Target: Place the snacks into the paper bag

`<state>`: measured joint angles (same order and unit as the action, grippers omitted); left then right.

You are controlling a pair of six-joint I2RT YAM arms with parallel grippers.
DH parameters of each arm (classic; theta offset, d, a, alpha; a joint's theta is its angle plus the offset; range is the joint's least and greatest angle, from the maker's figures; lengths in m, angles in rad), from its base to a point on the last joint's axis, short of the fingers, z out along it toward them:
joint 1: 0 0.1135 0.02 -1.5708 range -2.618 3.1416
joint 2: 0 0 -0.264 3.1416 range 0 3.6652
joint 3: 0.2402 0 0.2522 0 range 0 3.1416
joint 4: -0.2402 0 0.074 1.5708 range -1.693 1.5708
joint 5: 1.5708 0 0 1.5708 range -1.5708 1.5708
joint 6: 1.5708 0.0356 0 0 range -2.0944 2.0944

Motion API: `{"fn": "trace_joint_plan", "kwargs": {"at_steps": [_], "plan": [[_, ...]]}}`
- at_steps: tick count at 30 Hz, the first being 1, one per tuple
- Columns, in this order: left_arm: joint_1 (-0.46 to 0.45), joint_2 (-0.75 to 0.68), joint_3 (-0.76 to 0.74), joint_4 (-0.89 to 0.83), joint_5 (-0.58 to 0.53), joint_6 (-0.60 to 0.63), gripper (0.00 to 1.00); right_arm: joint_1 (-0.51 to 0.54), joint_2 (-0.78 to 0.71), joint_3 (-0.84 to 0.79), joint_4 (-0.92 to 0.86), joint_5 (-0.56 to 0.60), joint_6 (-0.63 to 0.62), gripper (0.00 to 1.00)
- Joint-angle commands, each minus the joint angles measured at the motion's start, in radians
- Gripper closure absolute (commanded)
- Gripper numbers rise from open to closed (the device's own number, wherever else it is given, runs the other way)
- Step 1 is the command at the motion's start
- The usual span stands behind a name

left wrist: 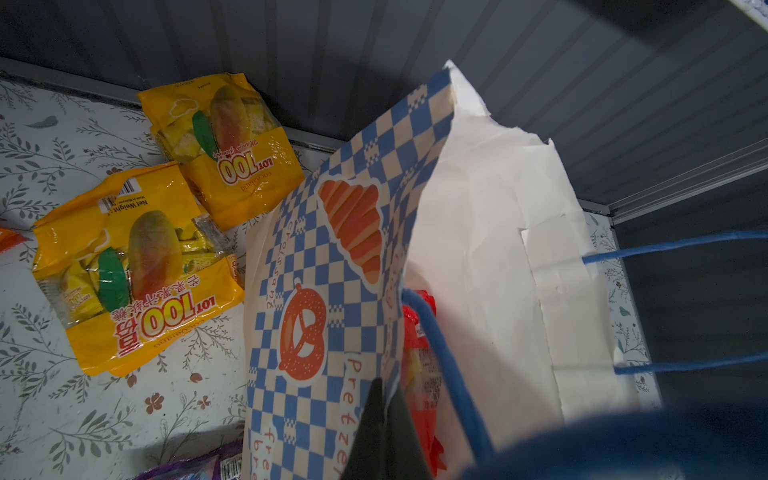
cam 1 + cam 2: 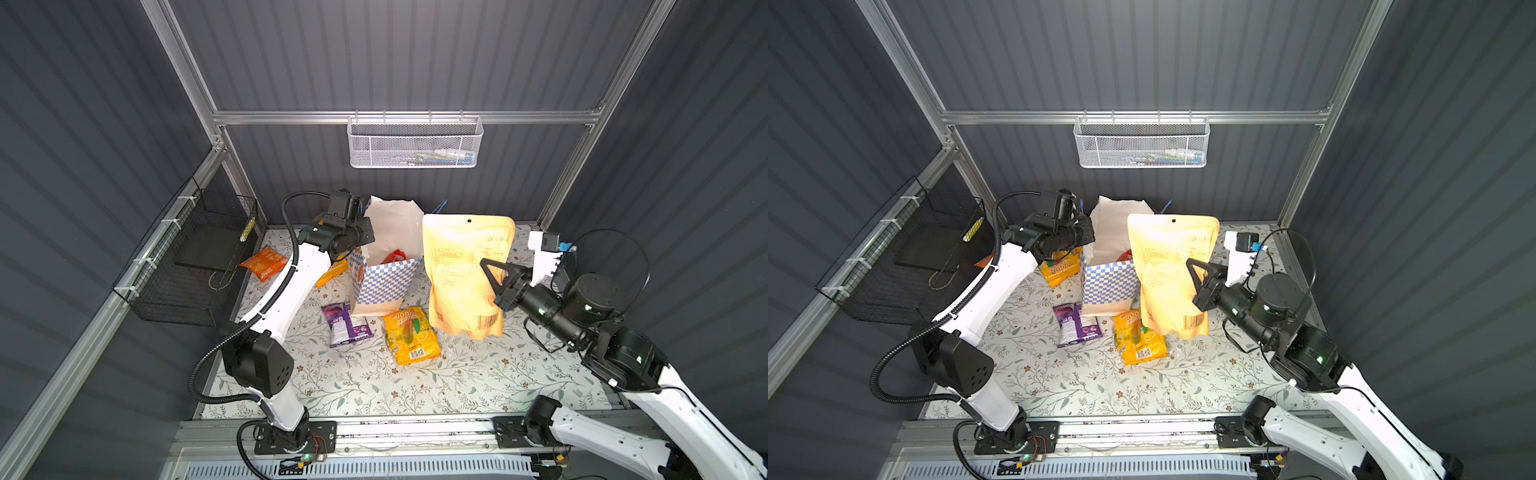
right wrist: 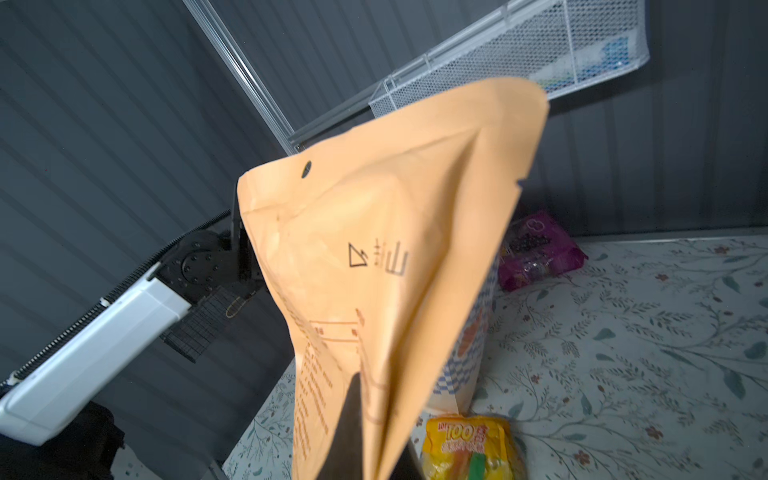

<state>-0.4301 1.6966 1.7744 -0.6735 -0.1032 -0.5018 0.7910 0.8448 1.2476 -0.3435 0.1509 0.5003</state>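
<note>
right gripper (image 2: 496, 276) clamped on kraft pouch (image 2: 461, 266) edge, mid-right of frame. Pouch hangs beside the paper bag (image 2: 382, 282), not over it.
Risk: pouch looks about as wide as the mouth, so it could snag the rim and tip or tear the bag.
left gripper (image 1: 384, 409) pinched on bag rim, red packet (image 1: 417, 361) inside.
Floral table cover (image 2: 415, 382), grey ribbed walls (image 2: 415, 62), white mesh basket (image 2: 415, 145) upper centre.

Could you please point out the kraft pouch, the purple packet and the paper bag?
kraft pouch (image 2: 459, 253): in a top view, printed face.
purple packet (image 2: 345, 324): in a top view, wrapper centre.
paper bag (image 2: 382, 284): in a top view, checkered wall.
</note>
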Motion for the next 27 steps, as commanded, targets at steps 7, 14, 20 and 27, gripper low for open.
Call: {"fn": "trace_joint_plan", "kwargs": {"at_steps": [7,14,20,27], "plan": [[0.006,-0.001,0.001,-0.043,-0.007,0.021,1.0,-0.001,0.373,0.358,0.099,0.029,-0.177,1.0],[0.004,-0.015,-0.003,-0.04,-0.021,0.026,1.0,-0.032,0.643,0.562,0.121,0.11,-0.239,1.0],[0.004,0.011,-0.004,-0.04,-0.032,0.031,1.0,-0.057,0.816,0.643,0.091,0.151,-0.208,1.0],[0.002,0.023,-0.011,-0.036,-0.045,0.03,1.0,-0.059,0.919,0.664,0.023,0.176,-0.155,1.0]]}}
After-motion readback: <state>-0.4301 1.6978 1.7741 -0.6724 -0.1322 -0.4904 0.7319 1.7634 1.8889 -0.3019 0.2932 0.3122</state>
